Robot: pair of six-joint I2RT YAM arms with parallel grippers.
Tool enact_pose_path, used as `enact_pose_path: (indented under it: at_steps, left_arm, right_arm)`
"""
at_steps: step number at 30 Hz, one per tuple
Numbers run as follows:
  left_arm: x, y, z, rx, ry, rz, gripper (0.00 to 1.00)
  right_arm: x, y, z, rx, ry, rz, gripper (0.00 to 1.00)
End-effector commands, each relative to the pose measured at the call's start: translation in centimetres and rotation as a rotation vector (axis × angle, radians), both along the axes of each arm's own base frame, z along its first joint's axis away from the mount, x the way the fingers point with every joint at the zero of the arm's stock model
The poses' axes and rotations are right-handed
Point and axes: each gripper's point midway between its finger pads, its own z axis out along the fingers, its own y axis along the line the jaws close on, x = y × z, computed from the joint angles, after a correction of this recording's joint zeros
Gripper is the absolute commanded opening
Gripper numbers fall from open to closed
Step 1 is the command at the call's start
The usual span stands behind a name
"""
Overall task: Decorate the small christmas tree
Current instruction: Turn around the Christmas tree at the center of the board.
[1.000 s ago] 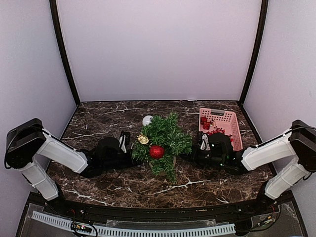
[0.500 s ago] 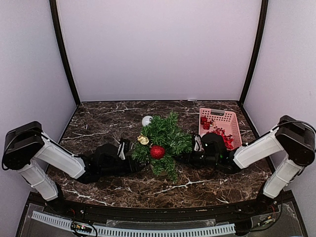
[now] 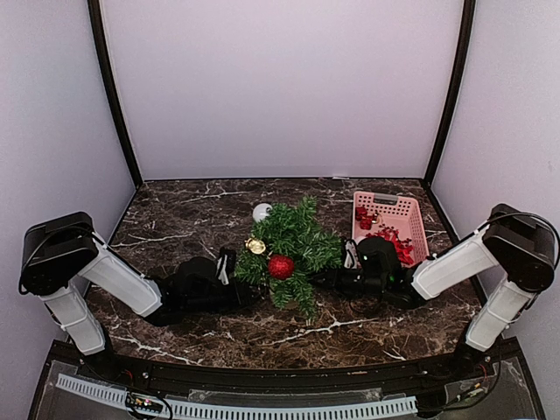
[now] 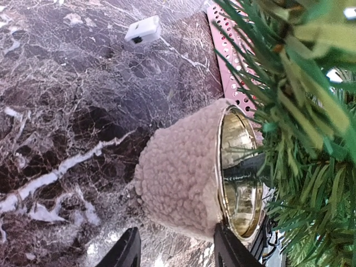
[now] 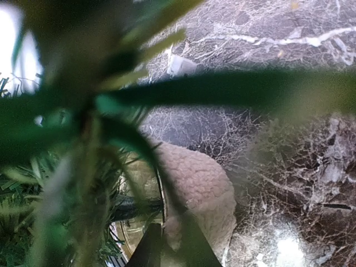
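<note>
Both arms have crept in closer to the tree [image 3: 296,234] over the last second, left one more than the right, and the tree itself has barely budged. It sits mid-table [image 3: 175,219], squeezed between the two grippers.

Left gripper [image 4: 177,233] is down low on the tree's left side. Its fingers [image 4: 127,251] stand partway apart with the end of the fuzzy tan base [image 4: 178,167] poking in between them. One finger is right at the base's gold rim, but the other has a sliver of marble showing beside it, so nothing is actually clamped.

Right gripper [image 3: 347,261] is buried in the branches on the tree's right side. Its own camera is mostly blurry needles with a bit of the base behind, and though its jaws are nearly shut, I can't tell whether they've got hold of anything.

On the tree's near side hang a red ball [image 3: 281,266] and a gold ornament [image 3: 255,246]. White ball [image 3: 262,212] hangs on the tree's far side, pink basket [image 3: 404,210] off to its right.
</note>
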Motion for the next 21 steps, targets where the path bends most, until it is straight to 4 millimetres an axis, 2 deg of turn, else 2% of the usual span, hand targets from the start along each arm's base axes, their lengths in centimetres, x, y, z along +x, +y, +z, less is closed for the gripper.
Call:
enact_pose_path:
  at_steps: [1, 5, 13, 21]
  left_arm:
    - [0.6, -1.0, 2.5, -0.067, -0.058, -0.001, 0.47]
    - [0.7, -0.7, 3.1, -0.076, -0.073, 0.011, 0.49]
    - [1.2, -1.6, 4.1, -0.096, -0.101, 0.002, 0.5]
    - [1.2, -0.5, 4.6, -0.092, -0.106, 0.038, 0.51]
  right_arm:
    - [-0.6, 0.7, 0.9, 0.054, -0.014, 0.012, 0.16]
    - [-0.8, 0.8, 1.0, 0.058, -0.011, 0.01, 0.16]
    - [-1.4, 0.8, 0.9, 0.058, 0.007, -0.01, 0.16]
    - [-1.2, -0.5, 1.2, 0.051, 0.007, -0.083, 0.17]
